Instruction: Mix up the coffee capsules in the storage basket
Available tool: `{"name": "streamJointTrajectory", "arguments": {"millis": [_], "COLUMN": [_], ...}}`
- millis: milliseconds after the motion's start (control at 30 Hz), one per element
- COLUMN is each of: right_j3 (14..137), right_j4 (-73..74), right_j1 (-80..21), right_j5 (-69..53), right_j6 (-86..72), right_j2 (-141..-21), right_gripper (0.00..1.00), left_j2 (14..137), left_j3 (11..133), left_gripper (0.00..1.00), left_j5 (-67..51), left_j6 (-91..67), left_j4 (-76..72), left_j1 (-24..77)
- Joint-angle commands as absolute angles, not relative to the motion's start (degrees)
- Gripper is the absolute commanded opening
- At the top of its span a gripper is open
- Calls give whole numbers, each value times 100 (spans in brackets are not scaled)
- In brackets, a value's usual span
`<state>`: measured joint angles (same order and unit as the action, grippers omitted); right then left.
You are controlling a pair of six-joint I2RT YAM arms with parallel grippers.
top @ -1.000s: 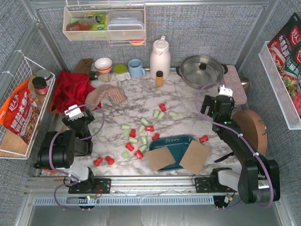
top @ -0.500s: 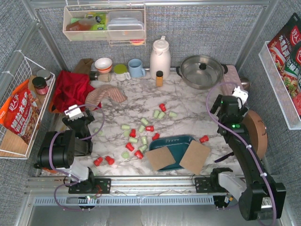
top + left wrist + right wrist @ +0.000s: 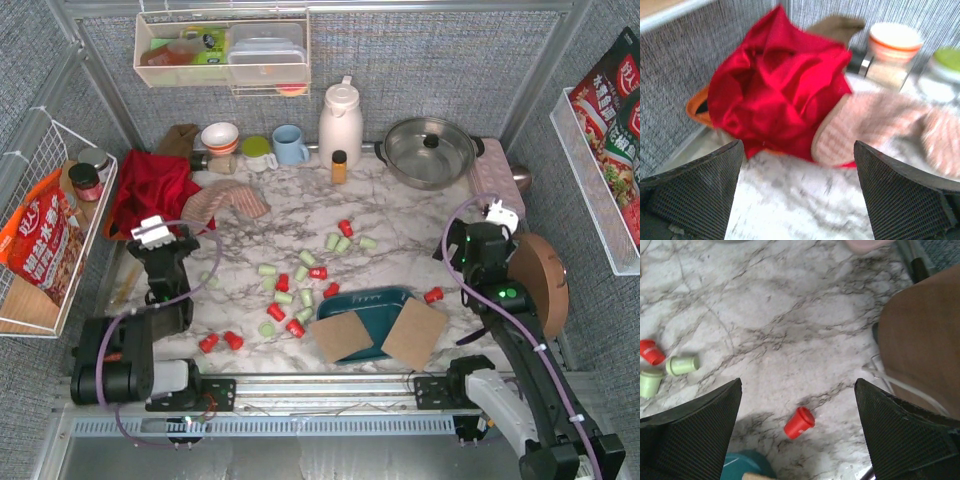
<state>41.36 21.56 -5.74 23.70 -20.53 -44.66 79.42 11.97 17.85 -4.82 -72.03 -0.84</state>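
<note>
Though two flat brown cardboard squares lie over its near side, the storage basket shows as a smooth, dark teal plastic bin with rounded corners. Its long axis runs left to right across the table, slightly tilted. It sits to the left of the right gripper and nearer the arm bases, and one rounded corner shows by that claw's left finger in the wrist view. The coffee capsules, small tapered pods in red and pale green, lie scattered on the veined marble table outside the basket. Most are between the two claws, tipped at mixed angles. One red pod lies alone between the right gripper's wide-spread, empty jaws, on its side with its broad rim pointing up-right. A brown round board stands just right of that claw. The left gripper, also spread wide and holding nothing, faces a crumpled red cloth and a pinkish woven cloth, both blurred.
</note>
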Motion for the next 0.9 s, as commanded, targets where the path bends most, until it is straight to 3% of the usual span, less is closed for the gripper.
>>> {"name": "streamJointTrajectory", "arguments": {"millis": [0, 200, 333, 467, 733, 867], "right_j3": [4115, 3983, 4050, 4006, 3934, 3947], "right_j4": [2113, 1754, 1747, 1780, 1643, 1530], "right_j1": [-784, -1495, -1971, -2154, -2397, -2635], "right_j5": [2193, 2063, 2329, 2433, 2456, 2473], "right_j6": [-2358, -2426, -2253, -2198, -2161, -2016], "right_j2": [-4408, -4309, -4300, -4166, -4258, -4376], "right_gripper": [99, 99, 99, 99, 99, 99], "left_j2": [6735, 6298, 6100, 5961, 6053, 5962], "left_j3": [1941, 3308, 3482, 3932, 4401, 4089], "left_gripper": [99, 99, 99, 99, 98, 86], "left_j5": [1921, 2306, 1756, 875, 1634, 1575], "left_j6": [-1352, -3338, -4604, -4528, -4184, -4198], "left_j4": [-4515, -1605, -903, -286, 948, 964], "left_j1": [-70, -77, -98, 43, 1972, 2930]}}
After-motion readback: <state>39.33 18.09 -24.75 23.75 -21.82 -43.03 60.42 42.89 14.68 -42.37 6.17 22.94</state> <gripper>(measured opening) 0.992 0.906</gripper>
